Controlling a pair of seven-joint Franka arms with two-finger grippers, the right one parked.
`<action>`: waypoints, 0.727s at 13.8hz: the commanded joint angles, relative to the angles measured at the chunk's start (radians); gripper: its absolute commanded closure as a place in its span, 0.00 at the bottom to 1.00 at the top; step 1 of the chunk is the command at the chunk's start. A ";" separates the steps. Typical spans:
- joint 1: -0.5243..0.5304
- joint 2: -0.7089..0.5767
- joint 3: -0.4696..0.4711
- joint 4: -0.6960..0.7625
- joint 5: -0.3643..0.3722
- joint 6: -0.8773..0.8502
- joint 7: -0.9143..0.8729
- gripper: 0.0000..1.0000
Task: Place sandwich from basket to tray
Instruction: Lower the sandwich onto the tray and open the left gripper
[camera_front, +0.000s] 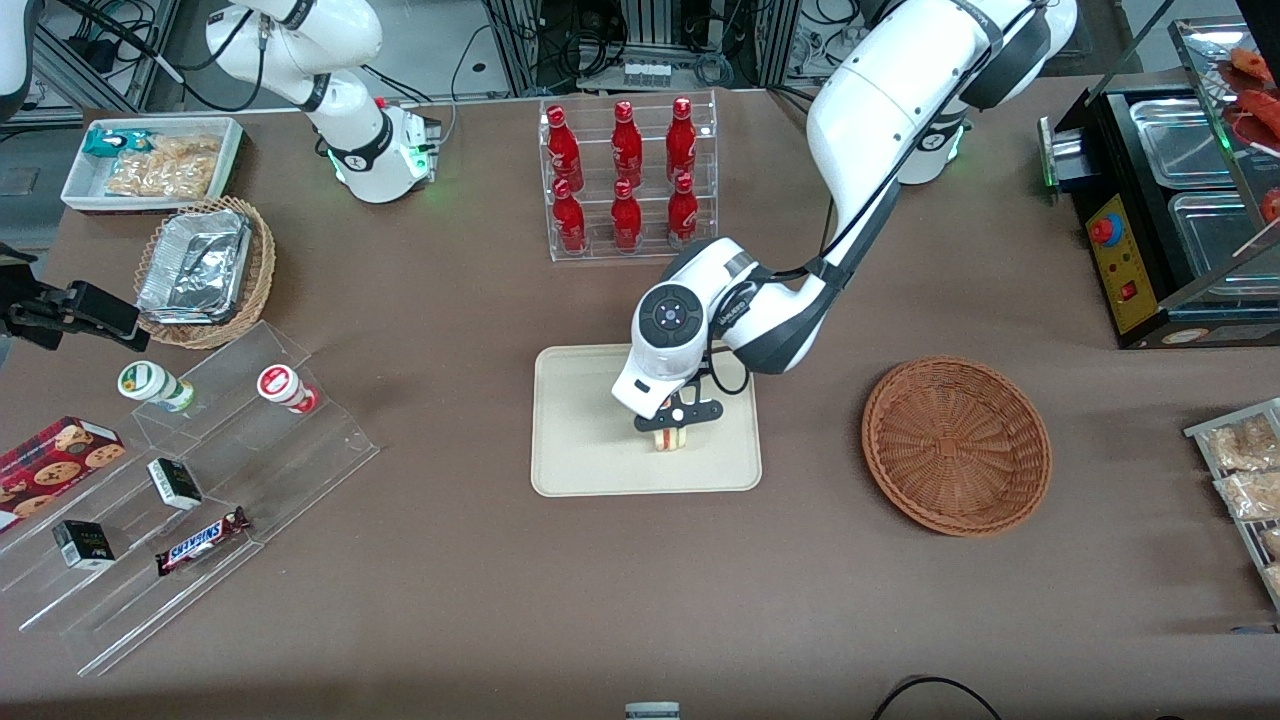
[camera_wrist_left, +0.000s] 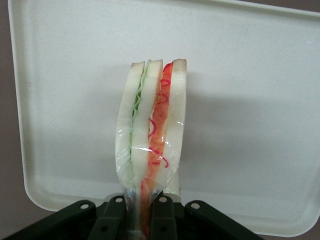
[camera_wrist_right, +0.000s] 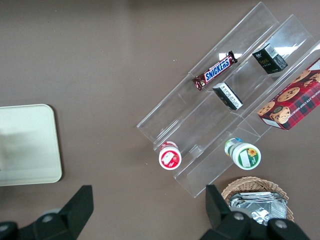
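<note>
Sandwich (camera_wrist_left: 150, 145) in clear wrap, white bread with green and red stripes inside, pinched tight by gripper (camera_wrist_left: 142, 212) over cream tray (camera_wrist_left: 250, 100).

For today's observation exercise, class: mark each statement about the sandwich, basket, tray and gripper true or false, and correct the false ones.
1. The sandwich lies in the basket. False: the gripper holds it over the tray; nothing shows in the basket.
2. The fingers are shut on the sandwich. True.
3. The basket lies toward the working arm's end of the table from the tray. True.
4. The sandwich is unwrapped. False: it is in clear wrap.
5. The tray holds other food. False: none shows on it.
</note>
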 joint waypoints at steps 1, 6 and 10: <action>-0.011 0.011 0.009 0.021 0.007 -0.021 0.026 0.84; -0.011 0.044 0.009 0.033 0.010 -0.019 0.030 0.66; -0.013 0.047 0.010 0.037 0.011 -0.011 0.023 0.00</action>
